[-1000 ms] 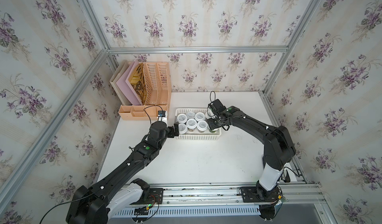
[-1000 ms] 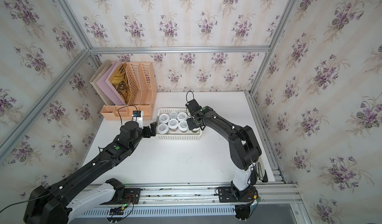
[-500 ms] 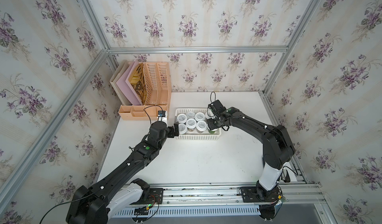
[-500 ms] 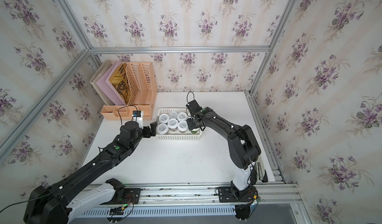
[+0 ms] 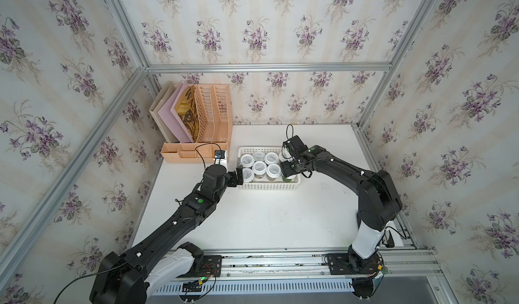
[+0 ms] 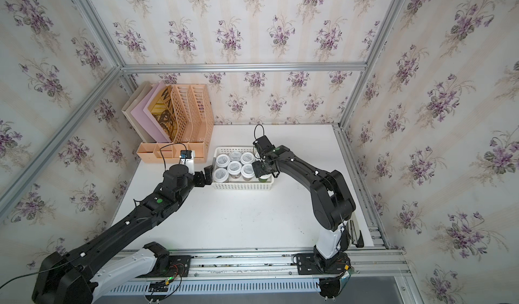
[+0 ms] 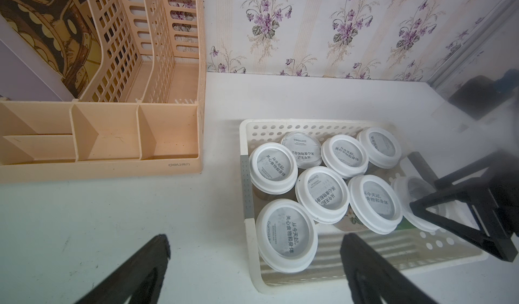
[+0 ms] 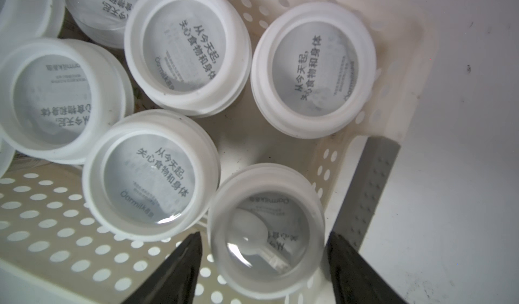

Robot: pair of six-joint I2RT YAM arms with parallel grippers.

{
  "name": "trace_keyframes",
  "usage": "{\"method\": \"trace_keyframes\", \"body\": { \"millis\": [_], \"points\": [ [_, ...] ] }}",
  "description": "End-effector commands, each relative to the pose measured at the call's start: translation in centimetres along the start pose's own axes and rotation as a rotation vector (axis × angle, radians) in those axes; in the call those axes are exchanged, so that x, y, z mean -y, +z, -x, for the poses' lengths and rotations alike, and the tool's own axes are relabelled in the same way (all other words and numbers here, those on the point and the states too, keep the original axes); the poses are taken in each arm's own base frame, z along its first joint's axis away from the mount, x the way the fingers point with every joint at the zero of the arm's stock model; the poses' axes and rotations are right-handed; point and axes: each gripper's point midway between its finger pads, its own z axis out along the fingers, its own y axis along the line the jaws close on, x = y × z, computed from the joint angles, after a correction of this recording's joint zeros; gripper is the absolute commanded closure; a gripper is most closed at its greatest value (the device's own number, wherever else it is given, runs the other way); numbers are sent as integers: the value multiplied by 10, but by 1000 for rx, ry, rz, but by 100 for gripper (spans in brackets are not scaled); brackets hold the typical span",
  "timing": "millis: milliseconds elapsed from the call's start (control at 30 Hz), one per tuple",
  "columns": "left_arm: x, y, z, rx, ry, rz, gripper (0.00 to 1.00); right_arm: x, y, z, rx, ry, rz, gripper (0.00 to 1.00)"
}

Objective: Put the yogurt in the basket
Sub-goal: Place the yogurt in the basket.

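The white perforated basket (image 5: 269,187) (image 6: 241,186) (image 7: 280,126) (image 8: 56,232) sits toward the back of the white desk (image 5: 266,221) (image 6: 224,221), just beside a peach file organizer (image 5: 213,114) (image 6: 193,111) (image 7: 126,50) that fills the back left corner; all eight yogurt cups (image 5: 259,167) (image 6: 234,167) (image 7: 321,194) (image 8: 186,45) are inside the basket, lids up and packed close, several rims touching; the left wrist view shows them in two rough rows with one more wedged between. The right gripper (image 5: 288,170) (image 6: 260,170) (image 8: 264,233) hangs over the basket's near right corner, by the grey strip (image 8: 368,193) at that short end; its jaws stand open on either side of the corner cup (image 8: 266,226) (image 7: 415,198), with a thin gap showing between each black finger (image 8: 185,260) and the cup's rim, so the cup rests in the basket and is not clamped; a white spoon shows through its clear lid. The left gripper (image 5: 238,176) (image 6: 207,175) (image 7: 255,236) hovers well above the desk at the basket's other short end with its jaws spread wide and nothing between them; in the left wrist view one finger (image 7: 151,263) is above bare desk and the other is above the basket's near wall.
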Motion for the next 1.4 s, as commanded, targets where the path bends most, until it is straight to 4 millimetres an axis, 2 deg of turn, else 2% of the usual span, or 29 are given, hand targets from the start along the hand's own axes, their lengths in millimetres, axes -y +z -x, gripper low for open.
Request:
{"method": "trace_keyframes", "body": {
  "millis": [0, 300, 633, 833, 1100, 1167, 1367],
  "points": [
    [1, 0, 5, 18, -11, -2, 1, 2, -10, 6, 19, 3, -14, 20],
    [1, 0, 5, 17, -10, -3, 1, 4, -33, 20, 73, 1, -25, 7],
    [2, -1, 6, 18, -8, -8, 1, 2, -91, 46, 352, 42, 32, 1],
    [1, -8, 10, 47, 1, -13, 1, 13, -114, 39, 478, 50, 27, 0],
    [-26, -18, 9, 44, 105, 130, 1, 42, -107, 17, 562, 86, -31, 0],
    [-34, -20, 10, 39, 151, 176, 1, 60, -105, 13, 590, 123, -55, 0],
    [-52, -28, 6, 46, 215, 240, 1, 83, -97, 0, 615, 160, -125, 0]
  ]
}}
